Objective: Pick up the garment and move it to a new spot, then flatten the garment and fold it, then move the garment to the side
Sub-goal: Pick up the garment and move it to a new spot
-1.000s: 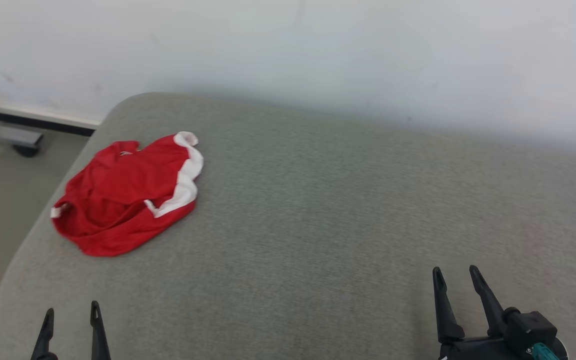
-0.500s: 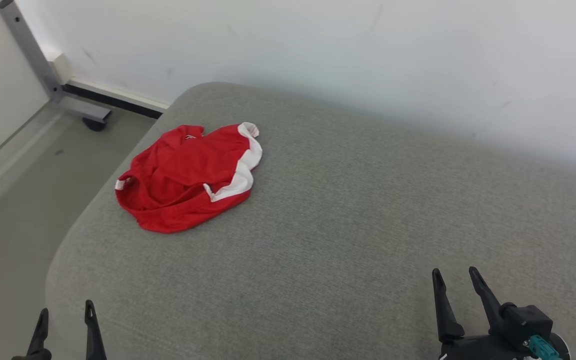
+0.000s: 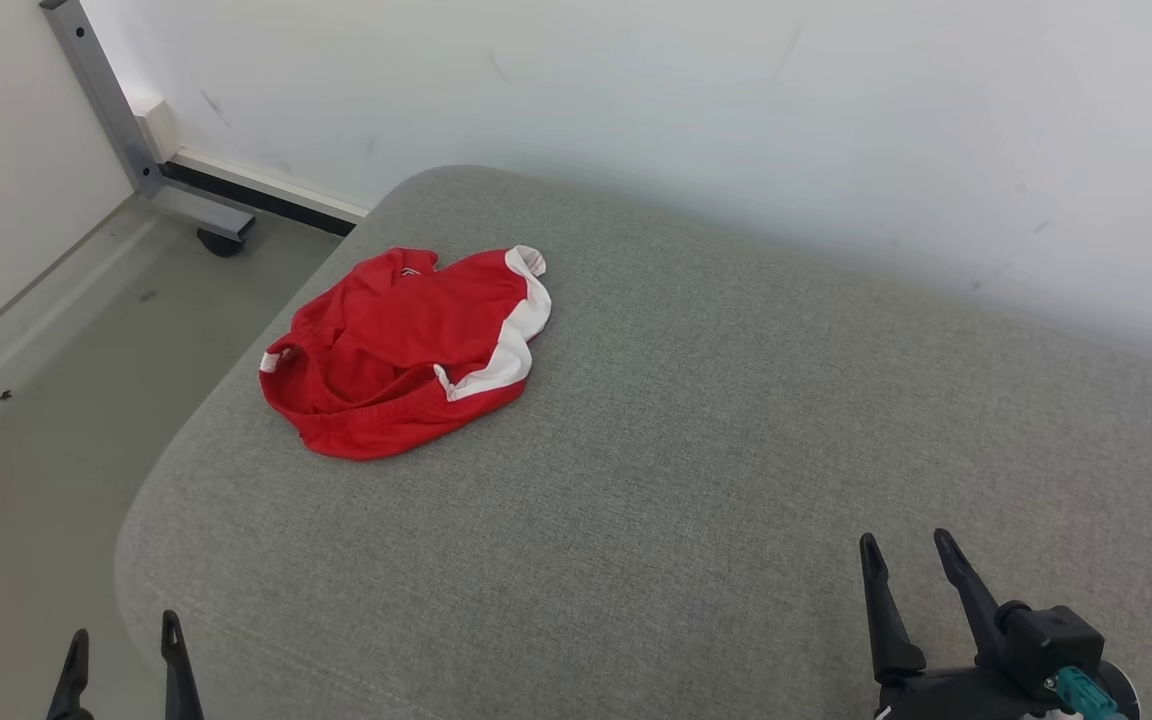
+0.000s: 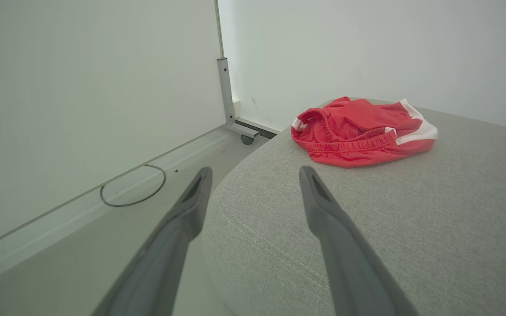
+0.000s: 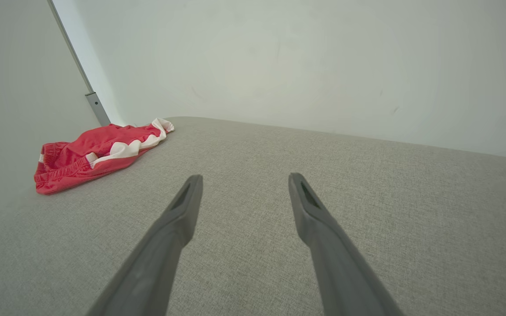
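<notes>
Lighting is bright, flat and diffuse, and the source can't be placed from the frames. All shadows are soft-edged. The head view is sharp throughout, and the weave of the grey cushion [image 3: 696, 450] resolves cleanly. There's a soft dim band where the cushion meets the white wall [image 3: 736, 100], and a thin faint shadow under the near hem of the red shorts [image 3: 406, 350]. Both wrist views are wide-angle. The left fingers [image 4: 327, 228] and right fingers [image 5: 174, 232] go soft and smeared toward the bottom edge, with crisper tips. The right wrist view is hazy and washed out on its left side, where the shorts read paler and pinkish. The wall has a slight green cast in both wrist views.
</notes>
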Robot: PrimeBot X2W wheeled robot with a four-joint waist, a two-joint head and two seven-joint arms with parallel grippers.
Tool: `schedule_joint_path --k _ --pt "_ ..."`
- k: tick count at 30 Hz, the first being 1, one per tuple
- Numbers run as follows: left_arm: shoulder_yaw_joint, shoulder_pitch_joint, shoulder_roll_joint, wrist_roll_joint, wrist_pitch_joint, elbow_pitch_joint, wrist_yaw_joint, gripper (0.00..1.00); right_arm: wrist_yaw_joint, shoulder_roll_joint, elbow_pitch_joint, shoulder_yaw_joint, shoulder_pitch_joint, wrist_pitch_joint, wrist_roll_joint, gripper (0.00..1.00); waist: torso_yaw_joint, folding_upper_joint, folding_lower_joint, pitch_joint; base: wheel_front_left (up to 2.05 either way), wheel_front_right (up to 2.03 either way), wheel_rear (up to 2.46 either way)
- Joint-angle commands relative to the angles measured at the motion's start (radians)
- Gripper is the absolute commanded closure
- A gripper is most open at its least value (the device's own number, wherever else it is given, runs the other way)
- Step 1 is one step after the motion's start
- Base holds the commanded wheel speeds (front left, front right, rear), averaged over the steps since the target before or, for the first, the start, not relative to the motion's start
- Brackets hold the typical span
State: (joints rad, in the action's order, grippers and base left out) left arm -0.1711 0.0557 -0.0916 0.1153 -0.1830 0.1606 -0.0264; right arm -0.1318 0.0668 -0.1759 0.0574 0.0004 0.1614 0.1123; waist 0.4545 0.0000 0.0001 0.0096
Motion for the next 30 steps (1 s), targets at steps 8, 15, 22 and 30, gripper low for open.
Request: schedule_joint_path --k 8,15,22,30 --pt "-0.003 -0.014 -0.012 0.022 0.003 0.001 0.005 0.00 0.003 -0.001 0.017 -0.009 0.004 -0.009 -0.004 0.00 -0.016 0.0000 -0.0001 0.015 0.00 0.00 0.00" --pt "-0.019 -0.101 -0.043 0.043 0.008 0.006 0.001 0.00 0.003 0.016 0.036 -0.010 -0.021 -0.017 -0.009 0.00 -0.070 0.0000 -0.0001 0.054 0.00 0.00 0.00" --pt "-0.037 -0.255 -0.093 0.074 0.015 0.039 -0.006 0.00 0.003 0.026 0.081 -0.018 -0.058 -0.036 -0.022 0.00 -0.169 0.0000 -0.0001 0.140 0.00 0.00 0.00" --pt "-0.064 -0.446 -0.152 0.107 0.011 0.117 -0.004 0.00 0.003 0.043 0.131 -0.010 -0.112 -0.040 -0.026 0.00 -0.308 0.0000 -0.0001 0.268 0.00 0.00 0.00"
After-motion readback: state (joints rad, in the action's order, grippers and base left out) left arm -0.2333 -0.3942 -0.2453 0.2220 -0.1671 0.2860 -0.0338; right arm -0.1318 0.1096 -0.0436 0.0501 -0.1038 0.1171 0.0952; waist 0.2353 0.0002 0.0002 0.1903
